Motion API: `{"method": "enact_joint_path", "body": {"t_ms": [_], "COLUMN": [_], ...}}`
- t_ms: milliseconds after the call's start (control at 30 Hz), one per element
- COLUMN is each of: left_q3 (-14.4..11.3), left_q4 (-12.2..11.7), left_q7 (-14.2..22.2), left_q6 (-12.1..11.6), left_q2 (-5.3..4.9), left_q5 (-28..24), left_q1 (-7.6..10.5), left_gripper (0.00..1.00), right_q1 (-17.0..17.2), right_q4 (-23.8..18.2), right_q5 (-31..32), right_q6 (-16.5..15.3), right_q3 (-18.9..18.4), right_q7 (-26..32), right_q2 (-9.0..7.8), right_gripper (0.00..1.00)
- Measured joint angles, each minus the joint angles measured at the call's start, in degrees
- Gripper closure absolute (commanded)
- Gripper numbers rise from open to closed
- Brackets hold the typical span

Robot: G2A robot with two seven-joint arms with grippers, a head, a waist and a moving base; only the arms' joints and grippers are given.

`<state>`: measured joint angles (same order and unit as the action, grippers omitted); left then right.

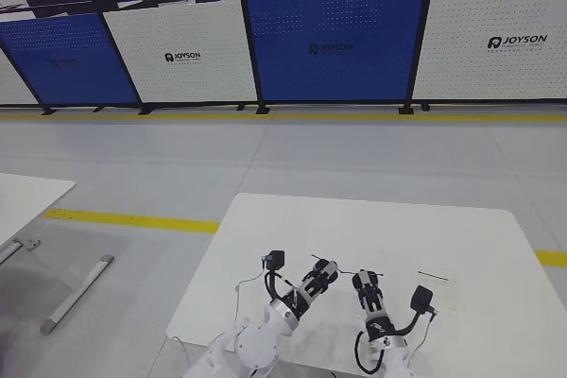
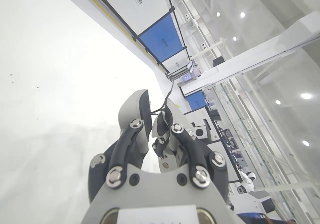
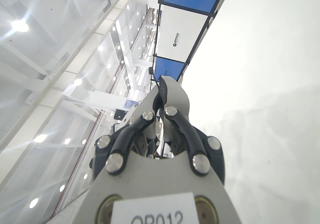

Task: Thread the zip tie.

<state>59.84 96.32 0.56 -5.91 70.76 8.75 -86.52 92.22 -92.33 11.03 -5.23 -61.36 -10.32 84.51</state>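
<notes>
Both claws sit side by side over the table (image 1: 378, 222), close to its near edge and about midway along it.

Right claw (image 3: 161, 85): closed, fingertips meeting. It pinches a black zip tie (image 3: 153, 78). A short length sticks out past the tips and ends in the small square head (image 3: 150, 70), which is free in the air.

Left claw (image 2: 156, 100): fingers a little apart, with a narrow gap showing between the tips. A thin black strand (image 2: 168, 95) runs into that gap, kinks, and touches the ribbed pad of one finger (image 2: 146, 112). We cannot tell whether it is truly pinched or only resting there. We also cannot tell whether this strand is the tail of the tie that the right claw holds.

Second tie (image 1: 433, 275): lies flat on the table, toward the right edge and well apart from both claws.

Step in hand, as we judge it: lining up tail and head. Nothing is threaded yet, and no loop can be seen.

Next move, as we judge it:
- The left claw needs a firm hold just behind the strand's tip.
- The right claw has to keep the head steady with its slot facing the tail.
- Then a short, straight push feeds the tip through.

The strand is limp and thin, so it is likely to bend away from the slot if it is gripped too far back.
</notes>
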Motion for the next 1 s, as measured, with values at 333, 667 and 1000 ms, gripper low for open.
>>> {"method": "enact_joint_path", "body": {"t_ms": [333, 667, 1000], "left_q3": [-0.16, -0.16, 0.32], "left_q4": [-0.16, 0.1, 0.06], "left_q7": [-0.39, 0.44, 0.94], "left_q6": [-0.11, -0.08, -0.07], "left_q2": [0.16, 0.16, 0.13], "left_q5": [-0.03, -0.1, -0.61], "left_q1": [0.24, -0.05, -0.2], "left_gripper": [1.0, 1.0, 1.0], "right_q1": [-0.1, -0.55, -0.87], "right_q4": [0.28, 0.54, 0.93], "right_q5": [-0.42, -1.57, -3.51], "right_q6": [-0.4, -0.54, -0.69], "right_q3": [-0.34, -0.63, -0.69], "right_q7": [0.41, 2.53, 4.79], "right_q2": [0.0, -0.04, -0.06], "right_gripper": [1.0, 1.0, 0.32]}}
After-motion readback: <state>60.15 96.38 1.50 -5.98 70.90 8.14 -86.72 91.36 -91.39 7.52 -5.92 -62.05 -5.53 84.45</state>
